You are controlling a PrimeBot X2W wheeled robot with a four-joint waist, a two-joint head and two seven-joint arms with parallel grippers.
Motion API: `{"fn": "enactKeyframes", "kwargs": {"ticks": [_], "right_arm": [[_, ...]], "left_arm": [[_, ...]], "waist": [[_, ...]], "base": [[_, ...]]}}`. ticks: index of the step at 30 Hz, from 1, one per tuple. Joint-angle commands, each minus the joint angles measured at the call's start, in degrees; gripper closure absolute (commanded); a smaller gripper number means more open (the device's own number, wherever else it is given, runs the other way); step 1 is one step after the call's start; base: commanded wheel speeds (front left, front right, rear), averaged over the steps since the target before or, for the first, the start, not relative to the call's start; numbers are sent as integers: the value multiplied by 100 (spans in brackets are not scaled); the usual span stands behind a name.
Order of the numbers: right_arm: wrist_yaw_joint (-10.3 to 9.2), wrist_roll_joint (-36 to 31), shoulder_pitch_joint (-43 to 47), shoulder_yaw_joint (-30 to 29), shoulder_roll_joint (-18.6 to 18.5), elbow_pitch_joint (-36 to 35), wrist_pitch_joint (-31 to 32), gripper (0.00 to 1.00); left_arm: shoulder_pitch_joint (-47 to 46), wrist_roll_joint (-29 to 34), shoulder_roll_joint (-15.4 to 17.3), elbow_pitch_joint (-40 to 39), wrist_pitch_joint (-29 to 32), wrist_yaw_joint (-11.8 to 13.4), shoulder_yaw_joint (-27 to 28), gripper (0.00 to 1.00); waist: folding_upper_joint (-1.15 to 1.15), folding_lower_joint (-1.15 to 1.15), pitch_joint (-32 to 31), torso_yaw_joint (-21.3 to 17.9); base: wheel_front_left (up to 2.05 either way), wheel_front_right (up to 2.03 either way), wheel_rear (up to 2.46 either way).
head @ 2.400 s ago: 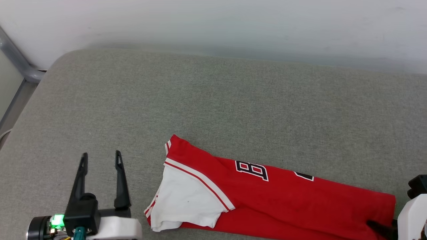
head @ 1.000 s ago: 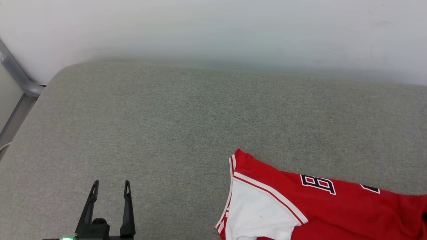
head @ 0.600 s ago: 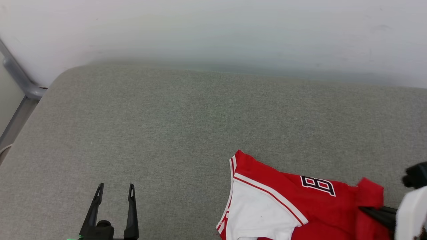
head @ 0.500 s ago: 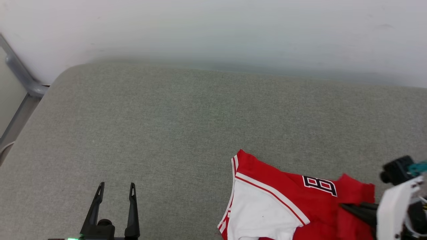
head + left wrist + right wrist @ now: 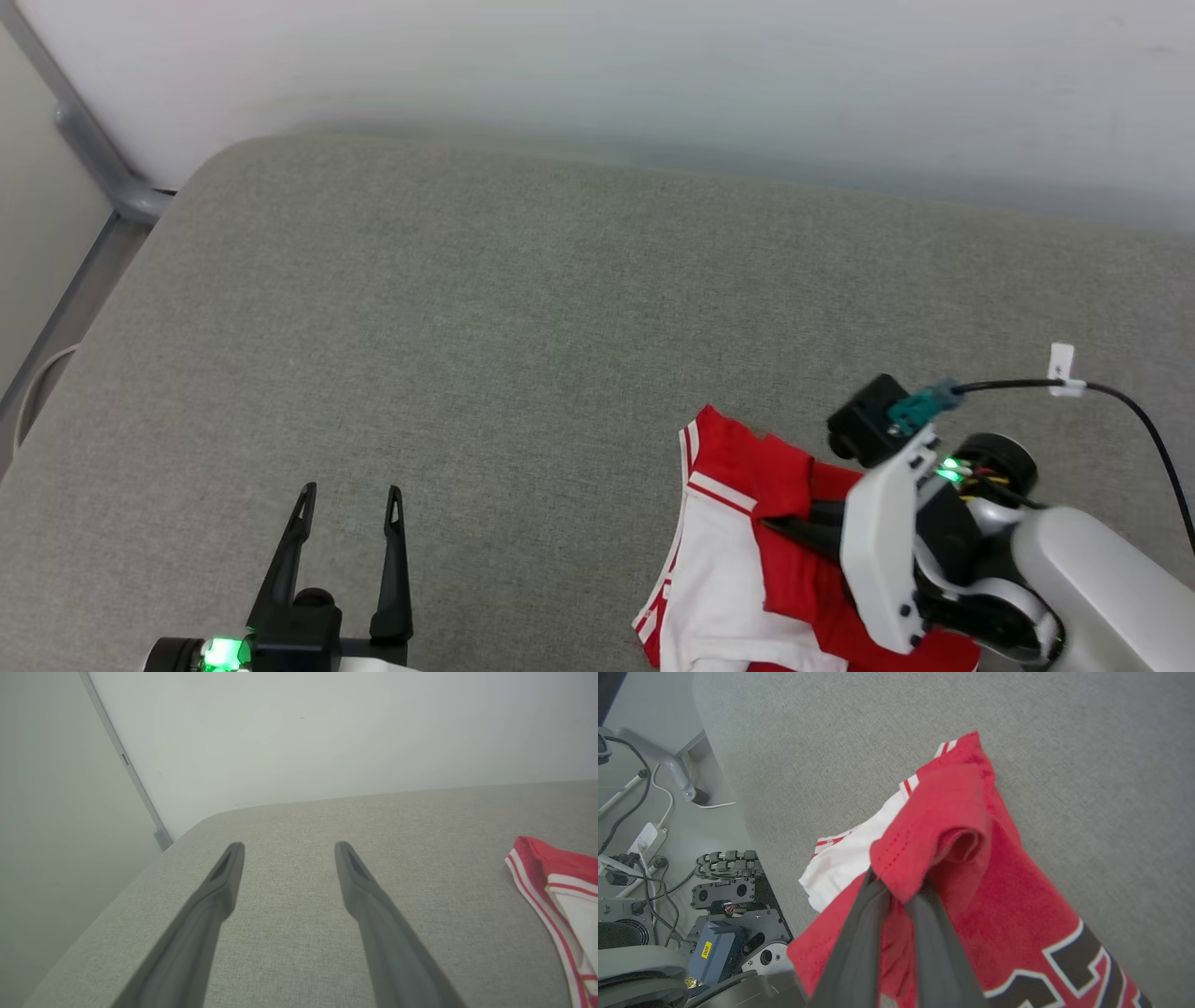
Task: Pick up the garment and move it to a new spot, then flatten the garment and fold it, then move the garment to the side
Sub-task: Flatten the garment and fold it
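Note:
The garment (image 5: 747, 569), a red jersey T-shirt with a white sleeve and striped trim, lies at the near right of the grey cushion (image 5: 523, 308). My right gripper (image 5: 780, 523) is shut on the garment's red hem and holds that end folded back over the white sleeve. In the right wrist view the hem (image 5: 934, 826) drapes over the fingertips, with black white-outlined lettering (image 5: 1069, 970) lower right. My left gripper (image 5: 347, 495) stands open over bare cushion at the near left, apart from the garment. The left wrist view shows the gripper (image 5: 289, 847) empty and the garment's striped edge (image 5: 556, 891) at far right.
A white wall runs behind the cushion. A grey metal post (image 5: 84, 140) stands at the far left corner. The right wrist view shows the cushion's near edge with the robot's base, cables and a power strip (image 5: 644, 840) on the floor below.
My right gripper has carried the garment's red hem leftward across the garment, folding it over the white sleeve. The camera has shifted. The left gripper stays open.

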Motion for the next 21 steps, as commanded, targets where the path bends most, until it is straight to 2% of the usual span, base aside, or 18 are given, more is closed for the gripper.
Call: {"fn": "enactKeyframes", "kwargs": {"ticks": [1,15,20,21], "right_arm": [[-5,-95,-155,71,48,83,-69,100],[-5,-476,-1238,1790,767,2493,-487,100],[-6,-276,-1385,2070,825,2746,-885,100],[-6,-200,-1399,2086,779,2689,-992,64]], "left_arm": [[-58,-4,3,15,-27,-15,11,0],[-300,10,-104,89,-27,-47,-83,0],[-243,1,-101,160,-27,-32,-71,0],[-214,-2,-92,176,-27,-45,-73,0]], "waist": [[0,0,40,40],[0,0,319,246],[0,0,230,186],[0,0,192,167]], "base": [[0,0,0],[0,0,0],[0,0,0],[0,0,0]]}}
